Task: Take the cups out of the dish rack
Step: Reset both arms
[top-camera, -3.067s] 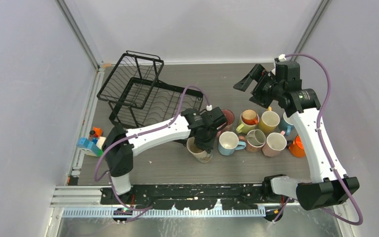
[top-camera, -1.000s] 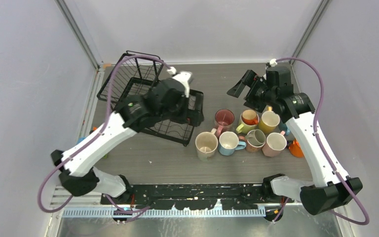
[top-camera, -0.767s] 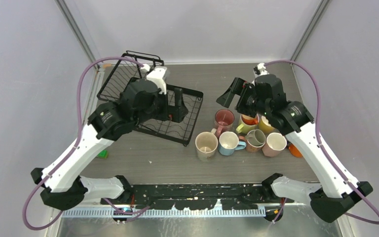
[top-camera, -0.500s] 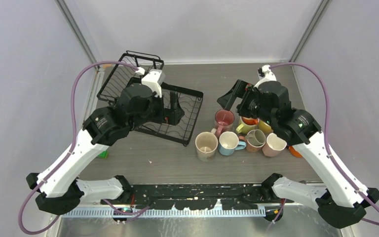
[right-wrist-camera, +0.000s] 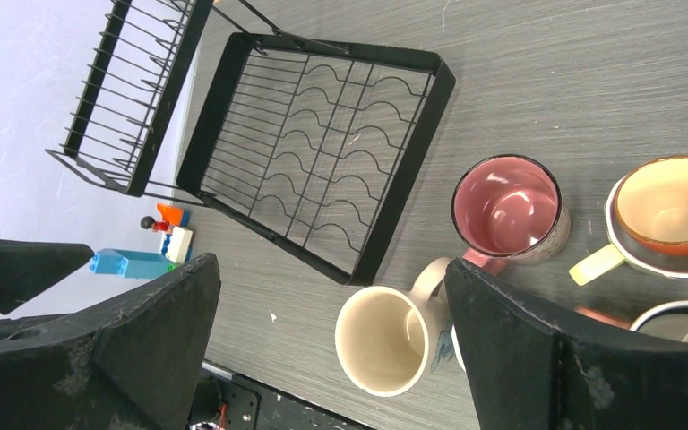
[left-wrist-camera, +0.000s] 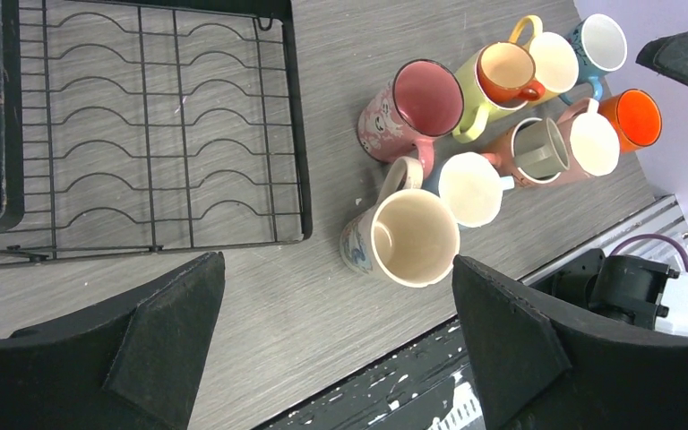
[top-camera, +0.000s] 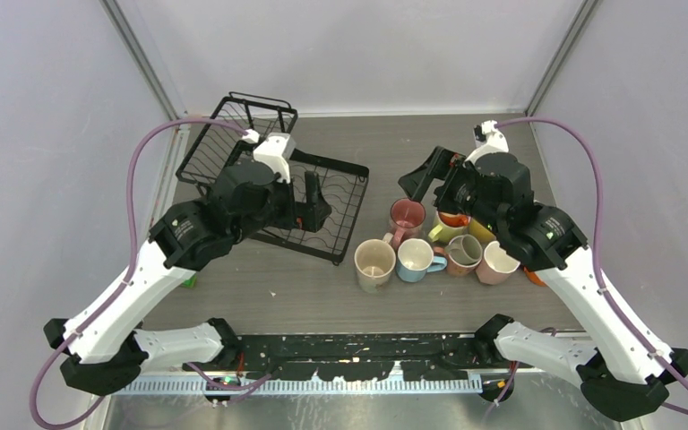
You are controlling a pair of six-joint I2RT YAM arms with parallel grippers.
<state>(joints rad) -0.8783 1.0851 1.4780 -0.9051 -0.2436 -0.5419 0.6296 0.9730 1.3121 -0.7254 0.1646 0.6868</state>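
Note:
The black wire dish rack [top-camera: 355, 208] lies at the back left of the table, and no cup shows in its tray [left-wrist-camera: 287, 134] or basket. Several cups stand in a cluster to its right: a beige one [top-camera: 374, 263], a light blue one [top-camera: 414, 259], a pink one [top-camera: 407, 216] and others behind. My left gripper [top-camera: 316, 202] hovers open above the tray's right part. My right gripper [top-camera: 430, 179] hangs open above the pink cup [right-wrist-camera: 506, 206]. Both wrist views look down from high up on the beige cup [left-wrist-camera: 412, 237] [right-wrist-camera: 385, 340], with nothing between the fingers.
Small toy blocks [right-wrist-camera: 134, 262] lie at the table's left edge, near the rack's front corner. An orange cup [left-wrist-camera: 640, 116] stands at the far right of the cluster, close to the right arm. A black rail [top-camera: 349, 345] runs along the near edge. Walls enclose three sides.
The left arm has risen and moved toward the far left, over the rack. The right arm has shifted slightly toward the near edge. The beige cup, under the left gripper three seconds ago, stands beside the light blue one.

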